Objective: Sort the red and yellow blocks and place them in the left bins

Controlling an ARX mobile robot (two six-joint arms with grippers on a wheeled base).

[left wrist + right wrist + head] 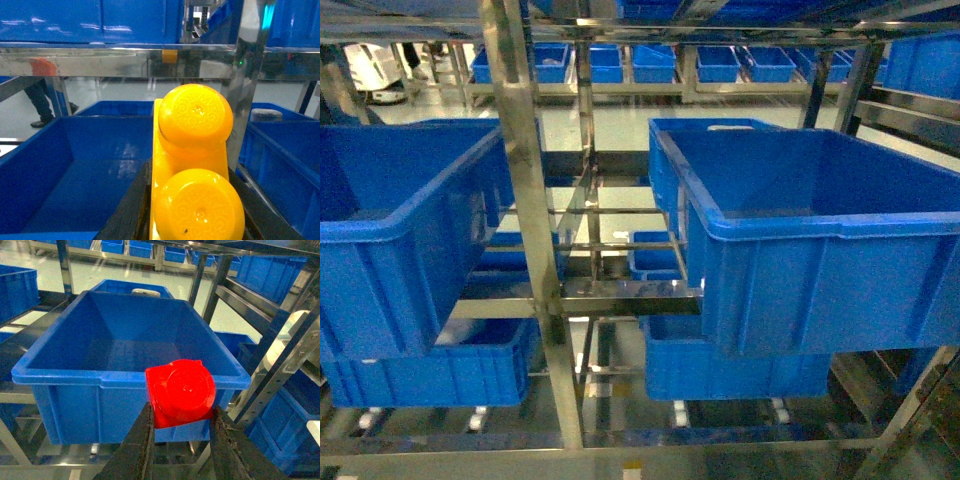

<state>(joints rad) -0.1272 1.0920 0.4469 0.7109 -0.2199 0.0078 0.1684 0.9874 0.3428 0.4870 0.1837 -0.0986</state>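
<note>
Head view first: two big blue bins are sitting on a shiny metal rack (535, 250). One bin (390, 240) is filling the left side of the frame and the other bin (820, 240) is filling the right side. No arms and no blocks are showing in this view, so I cannot tell from here how near the arms are to either bin.

Left wrist view next: the left gripper (192, 210) is holding the yellow block (192, 170) at the bottom middle of the frame, with the dark jaws pressing on its two sides. A blue bin is lying beyond it, in the lower left of the frame, and it looks empty.

Right wrist view last: the right gripper (180, 420) is squeezing the red block (180, 392) between its jaws, low in the middle of the frame. The block is showing in front of the near rim of a deep blue bin, whose floor looks bare.

Both blocks are being carried, so I think the carrying step is going on. Next, each block needs to be moved over a left bin and the jaws opened to drop it in.
</note>
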